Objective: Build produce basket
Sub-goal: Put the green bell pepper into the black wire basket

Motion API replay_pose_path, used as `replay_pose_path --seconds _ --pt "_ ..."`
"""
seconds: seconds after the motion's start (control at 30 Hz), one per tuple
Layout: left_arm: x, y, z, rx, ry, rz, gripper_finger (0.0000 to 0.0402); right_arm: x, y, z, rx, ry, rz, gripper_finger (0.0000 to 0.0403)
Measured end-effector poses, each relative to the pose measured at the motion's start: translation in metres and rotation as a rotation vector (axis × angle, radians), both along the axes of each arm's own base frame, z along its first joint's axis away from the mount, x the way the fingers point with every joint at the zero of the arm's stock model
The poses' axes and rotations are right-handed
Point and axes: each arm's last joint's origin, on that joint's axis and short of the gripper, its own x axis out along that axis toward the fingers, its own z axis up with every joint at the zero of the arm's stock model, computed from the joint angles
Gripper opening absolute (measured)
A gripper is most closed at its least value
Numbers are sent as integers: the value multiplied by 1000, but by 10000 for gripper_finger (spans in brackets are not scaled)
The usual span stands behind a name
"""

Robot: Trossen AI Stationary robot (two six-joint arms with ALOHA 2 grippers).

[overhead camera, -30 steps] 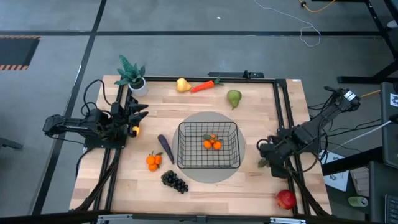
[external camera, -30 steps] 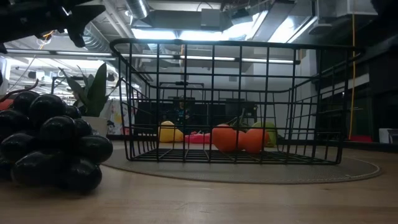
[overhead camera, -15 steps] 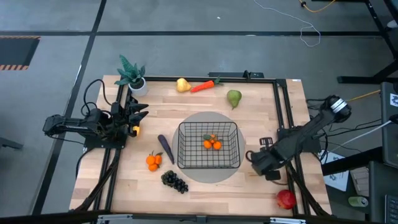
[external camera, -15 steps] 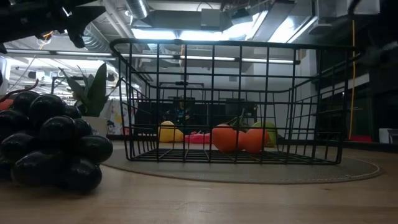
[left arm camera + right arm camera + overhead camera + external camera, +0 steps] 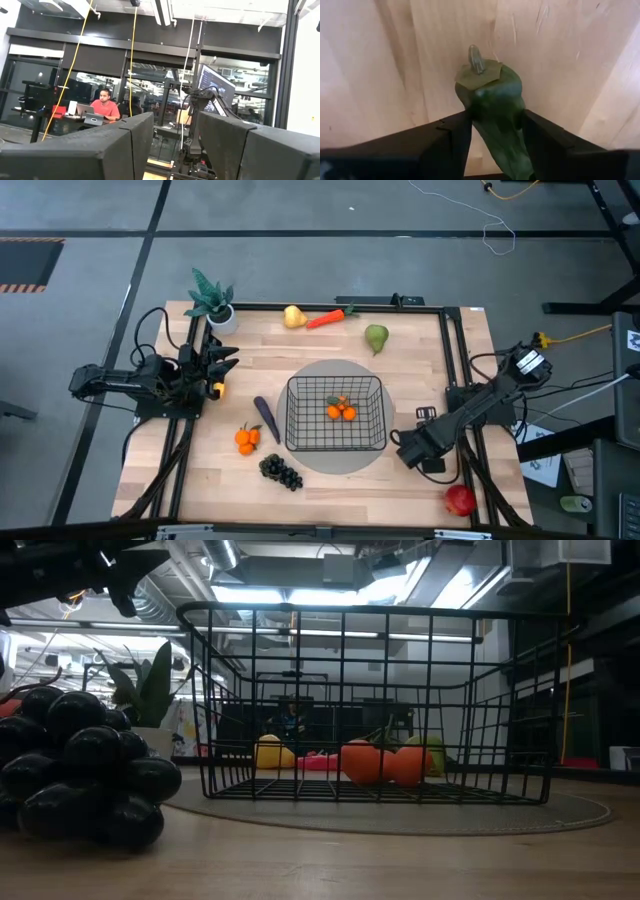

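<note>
Right gripper (image 5: 408,450) low beside table's right edge, jaws part open; left gripper (image 5: 222,366) parked left, jaws apart

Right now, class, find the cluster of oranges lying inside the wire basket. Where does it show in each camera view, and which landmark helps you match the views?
High view: oranges at the centre of the basket, mid-table.
Low view: oranges on the basket floor, seen through the mesh, right of centre.
Left wrist view: not in it.
Right wrist view: not in it; it shows only a green vegetable and the tabletop.
Shared landmark: the basket, in the high and low views.
</note>
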Motion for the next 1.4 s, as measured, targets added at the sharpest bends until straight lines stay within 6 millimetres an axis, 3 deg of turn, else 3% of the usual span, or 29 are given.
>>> replay_pose_path --seconds 0.27,0.4,0.67,0.83,1.0,1.1,1.4 --pt "0 0 -1 0 7 0 151 1 2 -3 11 3 -74 161" --pt "1 0 -2 0 21 0 151 1 2 -3 -9 -2 -192 151" --pt "1 0 -2 0 20 -1 151 2 5 5 -56 33 -347 29" --pt "1 0 -2 0 20 -1 151 10 9 29 -149 1 -388 11" --pt "1 0 -2 0 19 -1 151 10 3 76 -432 -32 -486 2" --pt "1 0 -2 0 19 -1 151 16 2 94 -419 -267 -508 2" --pt "1 0 -1 -3 16 1 151 36 -10 158 -610 -916 -462 3"
